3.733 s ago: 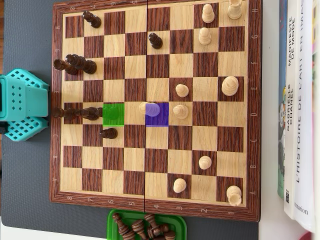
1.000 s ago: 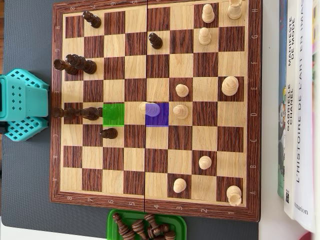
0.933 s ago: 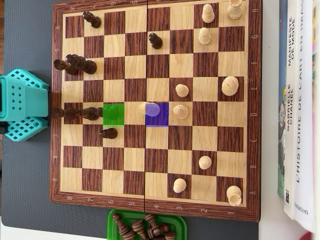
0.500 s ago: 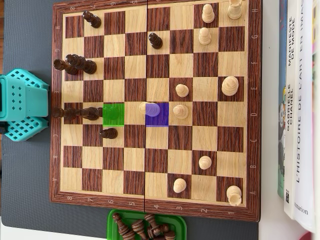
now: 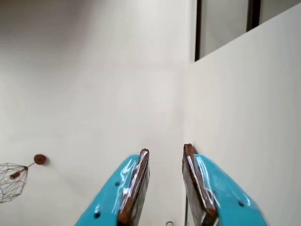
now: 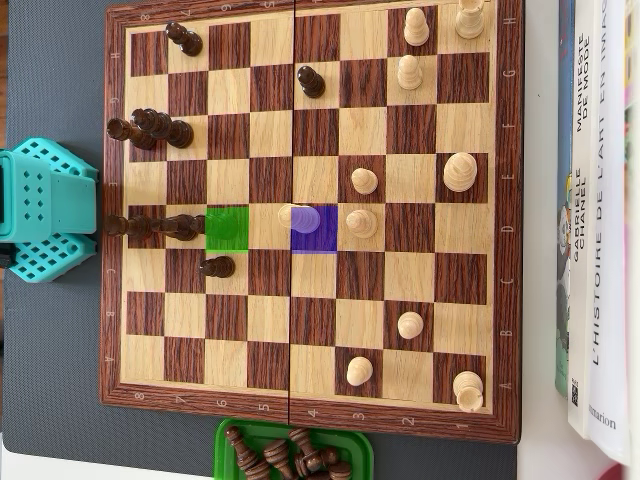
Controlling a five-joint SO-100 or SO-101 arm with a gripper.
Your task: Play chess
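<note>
**Teal gripper idle, pointed at the ceiling**

Teal fingers with brown pads framed the wrist view, the gripper [image 5: 165, 157] spread and empty, facing a white wall. Overhead, the arm's teal base [image 6: 45, 210] sat just left of the chessboard [image 6: 310, 420]. A pale pawn [image 6: 300, 218] stood on the purple-tinted square [image 6: 322, 238]; a green-tinted square [image 6: 227, 228] lay further left.

Overhead view: straight down, close on the chessboard [image 6: 310, 215]; wrist view: along the hand [image 5: 164, 155] toward bare wall (no shared scene part).
</note>
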